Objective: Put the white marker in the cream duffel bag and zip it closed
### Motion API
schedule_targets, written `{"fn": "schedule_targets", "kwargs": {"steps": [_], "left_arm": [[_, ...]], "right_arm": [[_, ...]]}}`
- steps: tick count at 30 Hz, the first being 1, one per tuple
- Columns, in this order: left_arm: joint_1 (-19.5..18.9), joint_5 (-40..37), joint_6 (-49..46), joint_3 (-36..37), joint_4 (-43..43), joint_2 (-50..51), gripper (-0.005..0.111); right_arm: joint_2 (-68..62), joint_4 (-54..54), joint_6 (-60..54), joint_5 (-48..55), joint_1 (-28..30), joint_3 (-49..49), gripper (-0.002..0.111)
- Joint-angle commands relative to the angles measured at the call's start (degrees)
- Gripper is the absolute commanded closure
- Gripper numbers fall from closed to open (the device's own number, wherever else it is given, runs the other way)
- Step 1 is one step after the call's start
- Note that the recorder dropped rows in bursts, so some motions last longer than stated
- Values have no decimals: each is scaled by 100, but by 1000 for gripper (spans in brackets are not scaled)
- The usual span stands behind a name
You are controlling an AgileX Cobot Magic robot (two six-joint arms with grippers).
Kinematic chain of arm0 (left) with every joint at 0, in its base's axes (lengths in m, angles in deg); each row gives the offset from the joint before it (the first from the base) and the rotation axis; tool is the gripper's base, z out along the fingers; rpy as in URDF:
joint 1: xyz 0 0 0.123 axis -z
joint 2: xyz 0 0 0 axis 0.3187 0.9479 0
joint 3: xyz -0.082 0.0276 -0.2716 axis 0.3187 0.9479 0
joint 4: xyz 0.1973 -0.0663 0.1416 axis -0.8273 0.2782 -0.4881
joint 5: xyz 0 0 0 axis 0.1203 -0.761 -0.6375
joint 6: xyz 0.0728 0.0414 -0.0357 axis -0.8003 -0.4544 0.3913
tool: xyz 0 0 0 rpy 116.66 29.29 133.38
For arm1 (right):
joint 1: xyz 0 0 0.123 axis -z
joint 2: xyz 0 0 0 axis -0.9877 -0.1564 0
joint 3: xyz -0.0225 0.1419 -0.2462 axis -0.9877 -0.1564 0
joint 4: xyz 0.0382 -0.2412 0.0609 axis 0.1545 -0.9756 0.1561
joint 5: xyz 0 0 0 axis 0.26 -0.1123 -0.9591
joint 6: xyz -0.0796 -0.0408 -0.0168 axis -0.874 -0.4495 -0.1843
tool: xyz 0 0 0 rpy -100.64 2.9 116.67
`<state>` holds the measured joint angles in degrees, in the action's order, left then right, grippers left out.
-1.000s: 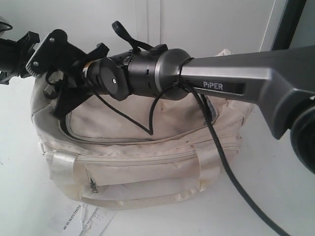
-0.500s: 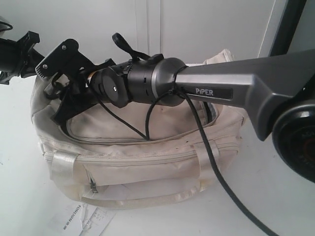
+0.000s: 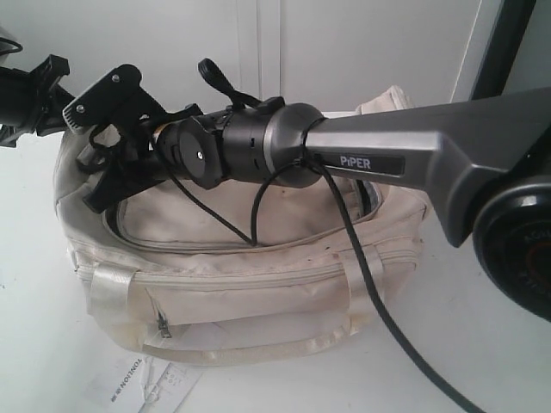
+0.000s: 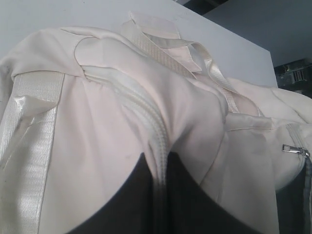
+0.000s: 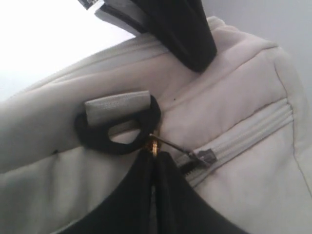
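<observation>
Visibly rumpled, soft cream duffel bag

Grey arm marked PIPER, black wrist, trailing black cable.

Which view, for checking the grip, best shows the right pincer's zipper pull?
Right wrist view: zipper pull close up, tip pinched in the shut right pincer. Exterior view: hidden behind that pincer; left wrist view shows a silver pull, maybe another.
</observation>
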<state>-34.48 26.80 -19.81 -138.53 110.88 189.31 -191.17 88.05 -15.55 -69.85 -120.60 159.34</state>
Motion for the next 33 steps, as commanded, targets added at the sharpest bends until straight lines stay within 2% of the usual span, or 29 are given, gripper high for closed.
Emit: {"fn": "schedule_targets", "kwargs": {"steps": [1, 33], "left_arm": [[-9, -153, -82, -16, 194, -23, 107], [-9, -153, -92, -16, 194, -23, 107]], "right_arm": [[57, 44, 327, 193, 12, 33, 108], [802, 161, 1150, 2151, 136, 33, 108]]}}
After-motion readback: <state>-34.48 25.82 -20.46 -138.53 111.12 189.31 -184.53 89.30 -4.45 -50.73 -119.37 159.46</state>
